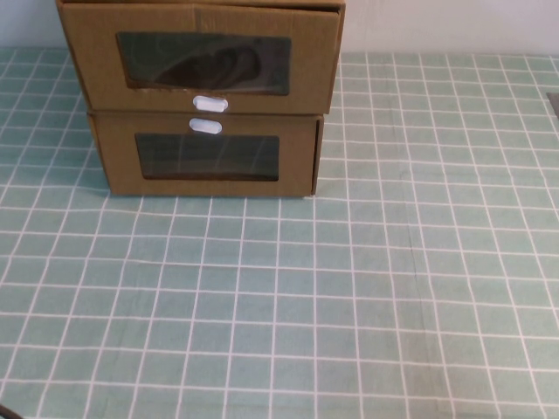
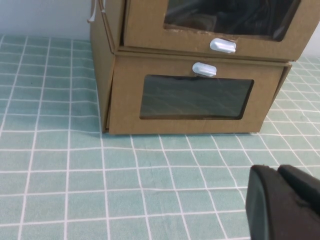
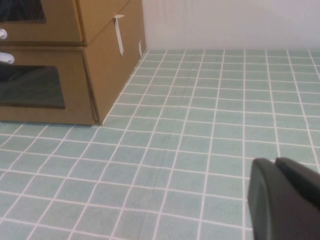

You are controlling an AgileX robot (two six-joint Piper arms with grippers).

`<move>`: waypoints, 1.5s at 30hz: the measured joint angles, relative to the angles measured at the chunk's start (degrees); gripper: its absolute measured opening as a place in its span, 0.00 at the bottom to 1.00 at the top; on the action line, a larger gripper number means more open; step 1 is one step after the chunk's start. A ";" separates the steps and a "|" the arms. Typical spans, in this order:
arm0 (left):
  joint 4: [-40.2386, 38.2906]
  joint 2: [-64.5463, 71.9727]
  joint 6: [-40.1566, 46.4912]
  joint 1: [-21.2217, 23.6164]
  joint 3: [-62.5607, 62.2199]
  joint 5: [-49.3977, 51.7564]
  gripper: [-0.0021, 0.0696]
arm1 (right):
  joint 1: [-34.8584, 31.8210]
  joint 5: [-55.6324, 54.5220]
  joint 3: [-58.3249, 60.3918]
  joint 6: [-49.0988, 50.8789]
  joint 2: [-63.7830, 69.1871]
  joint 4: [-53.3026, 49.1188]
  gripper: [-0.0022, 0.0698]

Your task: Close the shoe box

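The shoe box (image 1: 203,61) is the upper of two stacked brown cardboard boxes at the back left. It has a wide clear window with something dark behind it and a white oval tab (image 1: 210,104) below the window. Its drawer front stands slightly forward of the box under it. It also shows in the left wrist view (image 2: 145,25) and the right wrist view (image 3: 55,25). My left gripper (image 2: 277,171) is shut and empty, low over the table, well in front of the boxes. My right gripper (image 3: 274,162) is shut and empty, off to the boxes' right. Only a dark bit of my left arm shows in the high view, at the bottom left corner.
The lower box (image 1: 208,155) has a narrower window and its tab (image 1: 205,126) above the window. The table is covered by a green checked cloth (image 1: 349,305). A white wall (image 3: 225,22) stands behind the boxes.
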 joint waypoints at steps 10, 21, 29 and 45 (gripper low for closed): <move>6.88 -12.04 -1.43 0.00 8.75 -2.54 0.02 | 0.00 0.00 0.00 0.00 0.00 0.09 0.01; 24.55 -18.00 -16.07 0.00 22.89 -7.15 0.02 | 0.00 0.00 0.00 0.00 -0.05 0.09 0.01; 25.15 -18.10 -16.19 0.00 23.41 -5.77 0.02 | 0.00 0.00 0.00 0.00 -0.05 0.09 0.01; 25.22 -18.10 -16.28 0.00 23.41 -5.74 0.02 | 0.00 0.00 0.00 0.00 -0.05 0.09 0.01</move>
